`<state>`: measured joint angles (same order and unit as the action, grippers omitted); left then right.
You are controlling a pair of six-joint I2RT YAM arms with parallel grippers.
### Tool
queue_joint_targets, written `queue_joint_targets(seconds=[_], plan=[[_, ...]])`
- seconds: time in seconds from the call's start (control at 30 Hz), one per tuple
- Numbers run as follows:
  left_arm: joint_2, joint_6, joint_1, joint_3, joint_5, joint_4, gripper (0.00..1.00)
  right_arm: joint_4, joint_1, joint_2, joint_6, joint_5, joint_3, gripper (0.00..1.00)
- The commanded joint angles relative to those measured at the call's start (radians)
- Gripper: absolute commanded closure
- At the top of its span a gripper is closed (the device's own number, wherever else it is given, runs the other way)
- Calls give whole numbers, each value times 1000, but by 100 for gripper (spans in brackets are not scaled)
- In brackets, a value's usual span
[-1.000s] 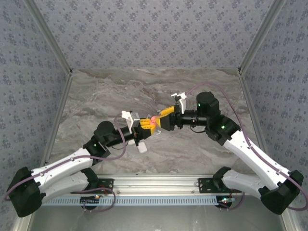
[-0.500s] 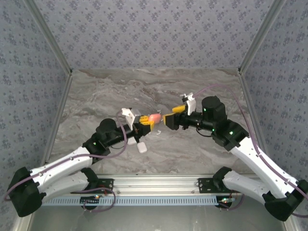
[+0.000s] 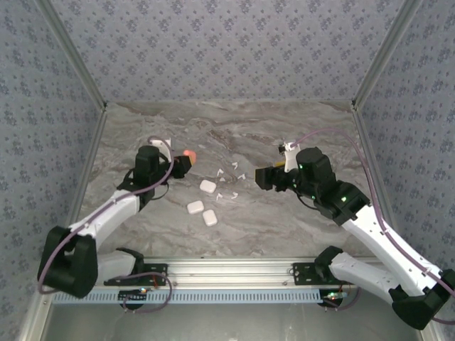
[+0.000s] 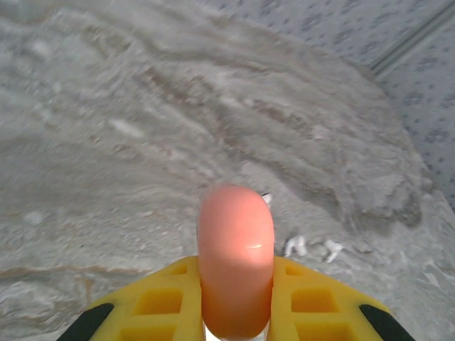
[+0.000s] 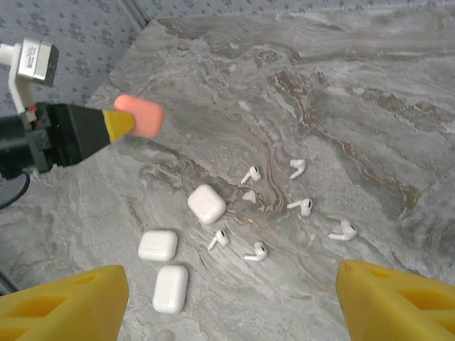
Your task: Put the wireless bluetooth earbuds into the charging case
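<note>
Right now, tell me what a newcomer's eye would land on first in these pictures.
The orange-pink case, pinched in the left gripper and held above the table's left side, stands out first. Below, three white cases cluster mid-table with small white earbuds scattered beside them, while the right gripper hangs open and empty.

The white-and-black left arm [image 3: 106,213] slants up from its base to a wrist over the table's left side. Its yellow-fingered left gripper [image 3: 182,162] points right, clamped on a salmon-pink rounded case [image 4: 235,263]. The white-and-black right arm [image 3: 370,227] reaches inward, and its yellow-fingered right gripper [image 5: 234,291] faces left with fingers spread wide, well apart from the other.
</note>
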<state>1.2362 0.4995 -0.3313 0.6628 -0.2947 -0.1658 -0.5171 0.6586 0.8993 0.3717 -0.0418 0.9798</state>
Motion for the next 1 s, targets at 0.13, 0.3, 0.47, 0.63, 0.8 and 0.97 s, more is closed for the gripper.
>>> queue_joint_targets(seconds=[0.13,0.3,0.47,0.63,0.8,0.97], plan=[[198,31,71,126,-137,17,100,-55,-5,-3,29,27,-12,21],[337,49,105,187,-213,5,100,-59,-4,-15,40,28,-30,21],[437,46,112,233,-253,5,99,-60,-4,-22,44,29,-43,21],[500,37,122,257,-263,5,92,-73,-4,-22,45,34,-43,20],[559,19,148,278,-295,8,85,-77,-4,-22,45,33,-49,20],[596,9,166,294,-318,12,71,-78,-5,-21,46,35,-52,20]])
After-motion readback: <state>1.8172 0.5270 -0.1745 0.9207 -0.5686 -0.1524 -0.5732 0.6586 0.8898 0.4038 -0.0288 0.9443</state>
